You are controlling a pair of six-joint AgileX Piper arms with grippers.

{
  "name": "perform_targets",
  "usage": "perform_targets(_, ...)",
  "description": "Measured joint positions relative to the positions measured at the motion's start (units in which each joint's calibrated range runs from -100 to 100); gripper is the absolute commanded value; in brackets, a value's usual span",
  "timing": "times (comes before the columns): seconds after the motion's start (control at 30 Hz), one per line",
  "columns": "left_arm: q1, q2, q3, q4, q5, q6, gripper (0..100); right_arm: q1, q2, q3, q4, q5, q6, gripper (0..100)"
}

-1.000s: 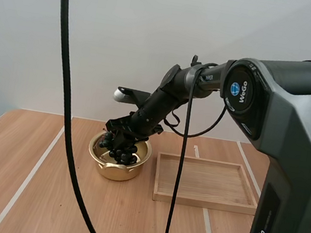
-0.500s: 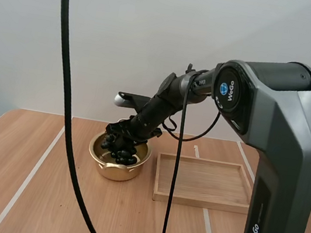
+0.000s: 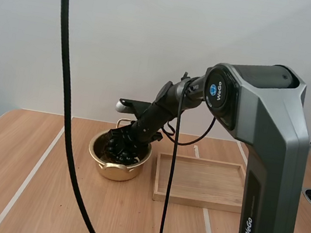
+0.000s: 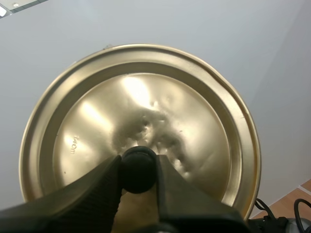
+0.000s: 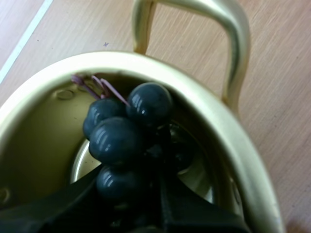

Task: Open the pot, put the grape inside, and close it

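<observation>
Grapes point(image 5: 121, 136) are pretty much in already. It's a tight bunch of dark, glossy, round berries with a bit of pinkish stem poking out the far side, sitting low inside the gold pot point(image 5: 233, 145). The right arm's jaws are closed narrow on the bottom of the bunch, so the drop doesn't look finished yet. Whether the bunch touches the pot floor is impossible to tell.

reply: So the opening step is done? Where did the lid go?

OP: Yep, the pot's open. The left arm's jaws are pinched on the black knob point(image 4: 138, 169) of the lid point(image 4: 146, 121) and hold it up in the air. It's a gold lid, a little dented around the middle. The high view catches just its edge, way above the desk point(image 3: 25, 190) and well apart from the pot.

reply: And the rest of the layout?

OP: The pot sits on the desk just beside the wooden tray point(image 3: 198, 201), with the right arm reaching down into it from the tray side.

reply: So about two thirds done?

OP: Roughly, going by how things lie. What's left is letting go of the bunch, backing the right arm out of the rim, then bringing the lid down and seating it. The lid has a long way to come, so lining it up over the rim is probably the fiddly bit.
</observation>
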Motion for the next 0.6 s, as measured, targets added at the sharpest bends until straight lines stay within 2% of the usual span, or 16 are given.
perform_targets(0.3,0.00,0.0,0.0,0.0,0.0,0.0,0,0.0,0.0,-0.3,-0.2,0.0,0.0,0)
perform_targets(0.33,0.00,0.0,0.0,0.0,0.0,0.0,0,0.0,0.0,-0.3,-0.2,0.0,0.0,8)
perform_targets(0.37,0.00,0.0,0.0,0.0,0.0,0.0,0,0.0,0.0,-0.3,-0.2,0.0,0.0,22)
perform_targets(0.5,0.00,0.0,0.0,0.0,0.0,0.0,0,0.0,0.0,-0.3,-0.2,0.3,0.0,94)
perform_targets(0.53,0.00,0.0,0.0,0.0,0.0,0.0,0,0.1,0.0,-0.3,0.0,1.0,0.0,100)
perform_targets(0.6,0.00,0.0,0.0,0.0,0.0,0.0,0,0.1,0.0,-0.4,0.5,3.1,-0.2,100)
